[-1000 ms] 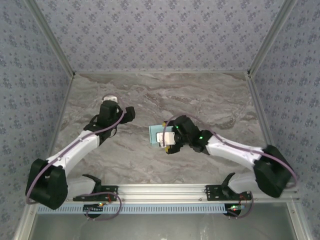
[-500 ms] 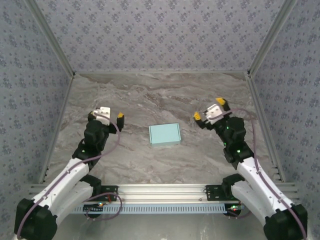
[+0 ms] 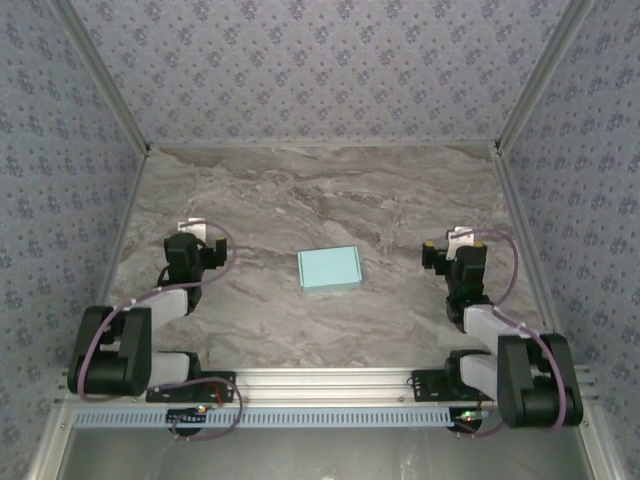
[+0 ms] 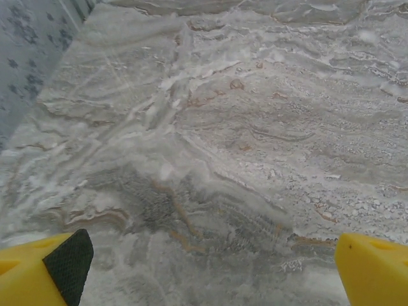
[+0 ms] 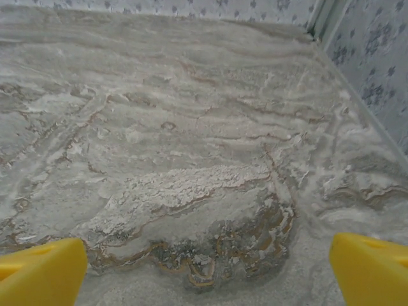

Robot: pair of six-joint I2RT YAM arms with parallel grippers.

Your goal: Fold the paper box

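The paper box (image 3: 330,269) is a small, closed, pale-blue rectangular box lying flat in the middle of the marble table. My left gripper (image 3: 195,245) is drawn back at the left, well apart from the box. My right gripper (image 3: 452,248) is drawn back at the right, also apart from it. In the left wrist view the left gripper (image 4: 213,271) is open, its yellow fingers (image 4: 35,274) wide over bare marble. In the right wrist view the right gripper (image 5: 207,274) is open too, with its yellow fingers (image 5: 370,271) wide apart and nothing between them.
Patterned walls (image 3: 320,70) enclose the table on the back and both sides. A metal rail (image 3: 320,385) runs along the near edge between the arm bases. The marble surface (image 3: 330,200) stretches behind the box.
Both arms have pulled back from the middle and folded near their bases. The right gripper, which was over the box, has left it; the box now lies uncovered.
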